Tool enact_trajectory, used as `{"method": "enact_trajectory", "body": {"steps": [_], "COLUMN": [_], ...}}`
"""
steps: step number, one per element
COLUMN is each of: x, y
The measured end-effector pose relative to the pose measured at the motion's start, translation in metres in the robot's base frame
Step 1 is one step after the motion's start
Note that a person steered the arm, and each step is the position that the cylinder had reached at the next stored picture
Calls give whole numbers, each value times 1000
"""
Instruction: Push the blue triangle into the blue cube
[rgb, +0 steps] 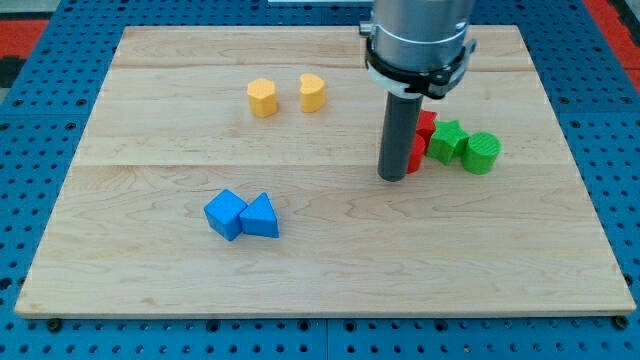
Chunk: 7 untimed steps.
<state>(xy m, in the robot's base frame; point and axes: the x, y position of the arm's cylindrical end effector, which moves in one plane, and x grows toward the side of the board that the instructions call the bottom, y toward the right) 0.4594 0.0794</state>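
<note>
The blue triangle (261, 217) lies on the wooden board (320, 270) at the lower left of the middle. The blue cube (225, 213) sits right against its left side, touching it. My tip (393, 177) rests on the board well to the right of both blue blocks and a little higher in the view, just left of a red block (422, 140). The rod rises to the grey arm body at the view's top.
A yellow hexagonal block (262, 98) and a yellow rounded block (313, 92) sit at the upper left of the middle. A green star-like block (448, 140) and a green cylinder (482, 152) lie right of the red block.
</note>
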Motion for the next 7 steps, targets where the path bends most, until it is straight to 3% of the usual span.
{"method": "enact_trajectory", "body": {"steps": [7], "x": [2], "y": [-66]}}
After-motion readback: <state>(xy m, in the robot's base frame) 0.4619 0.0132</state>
